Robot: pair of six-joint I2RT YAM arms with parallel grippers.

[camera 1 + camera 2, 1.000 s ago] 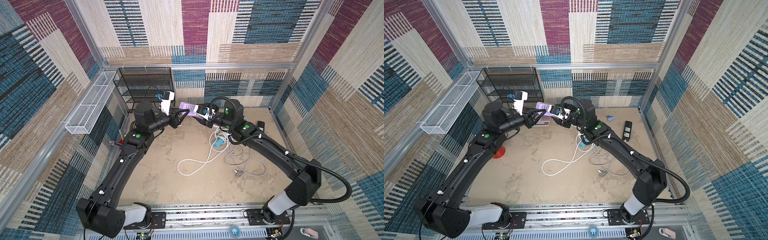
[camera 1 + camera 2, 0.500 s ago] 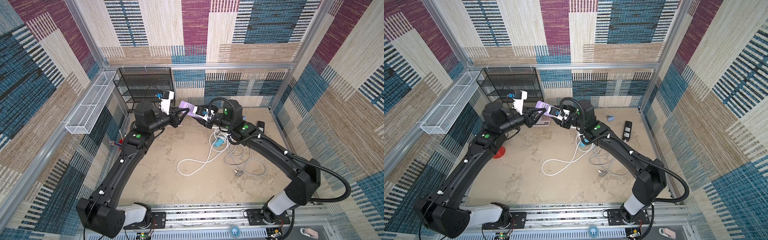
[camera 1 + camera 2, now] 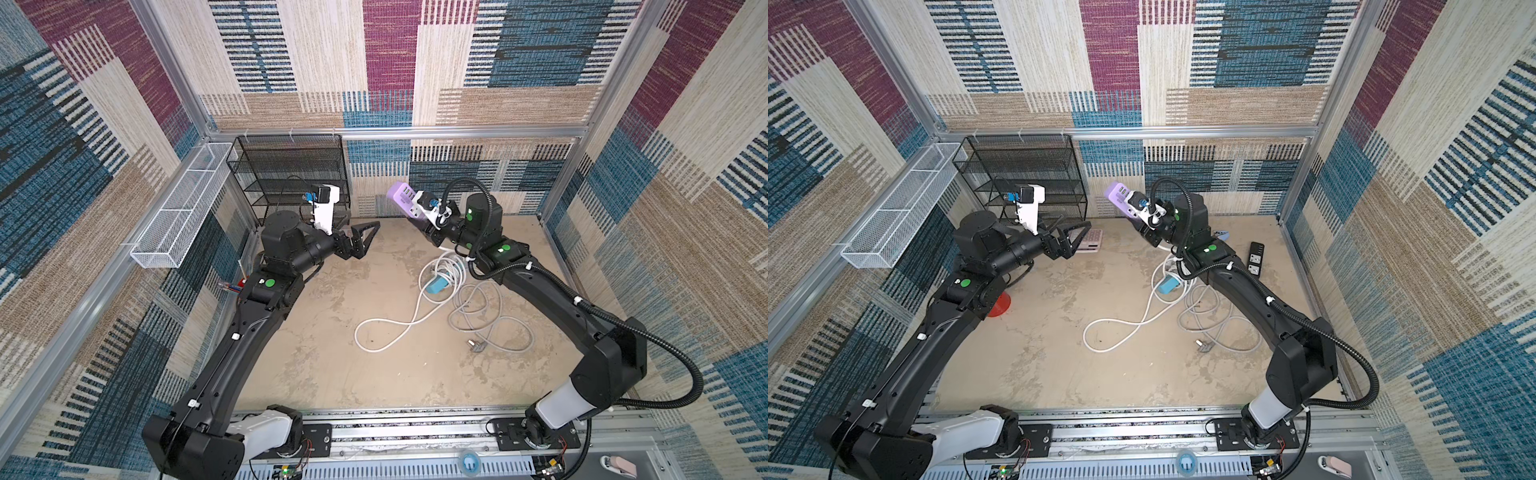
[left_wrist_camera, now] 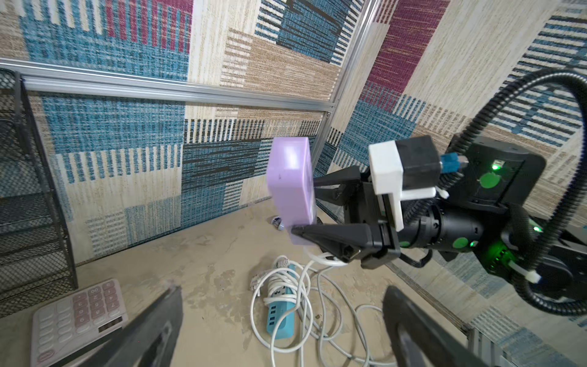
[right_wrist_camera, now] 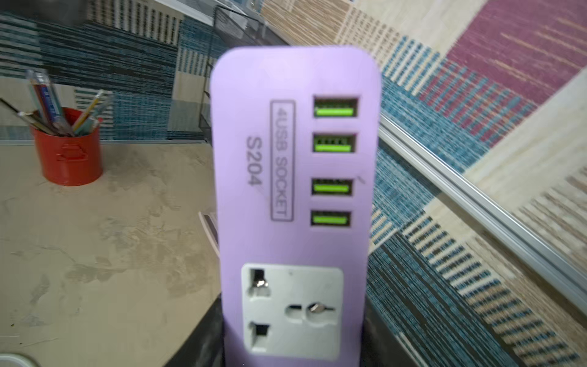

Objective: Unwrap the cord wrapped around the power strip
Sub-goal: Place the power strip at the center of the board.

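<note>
My right pincer clamps the strip, held high near the bench's far edge; my left pincer is apart, empty. The strip's face shows no turns and the cord lies loose below: nearly done, I judge.

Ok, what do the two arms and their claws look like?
The left arm and right arm are glossy black with white base segments and round green stickers. Each wrist carries a white camera bracket. A ribbed black hose runs along the right arm only. The left claw and right claw have black, tapering triangular fingers.
</note>
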